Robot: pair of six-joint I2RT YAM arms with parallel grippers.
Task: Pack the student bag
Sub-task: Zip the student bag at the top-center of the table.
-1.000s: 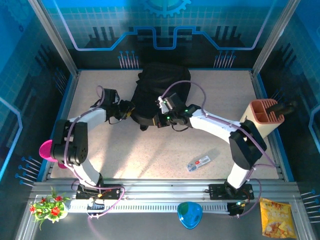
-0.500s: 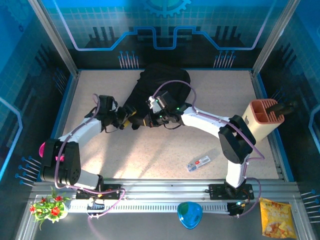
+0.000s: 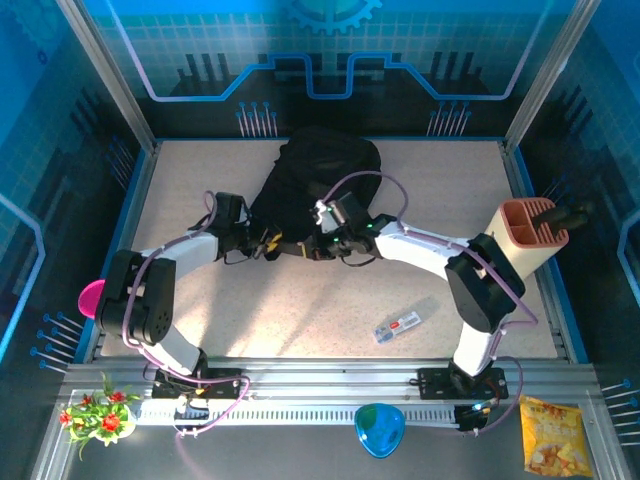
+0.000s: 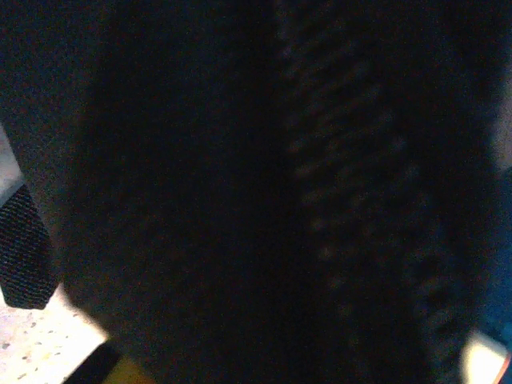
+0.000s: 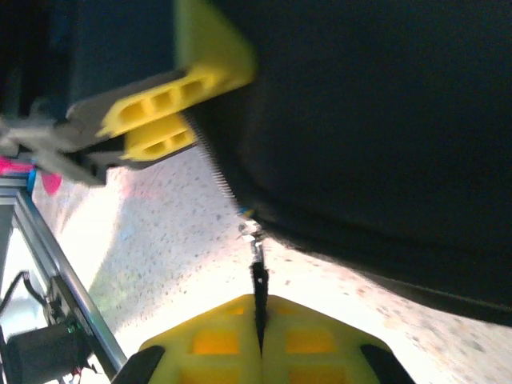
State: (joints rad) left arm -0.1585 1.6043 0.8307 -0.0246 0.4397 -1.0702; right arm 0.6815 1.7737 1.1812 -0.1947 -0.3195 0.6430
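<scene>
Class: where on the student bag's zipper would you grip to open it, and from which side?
Pinch the thin pull tab hanging from the zipper at the student bag's near edge, approaching from the near side; it sticks out clear of the fabric, and the right gripper is shut on it.

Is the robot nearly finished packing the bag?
Not nearly; nothing looks packed yet. In hand: right gripper pinches the zipper pull, left gripper holds an edge of the student bag. Left: the small white packet lies out on the table.
</scene>
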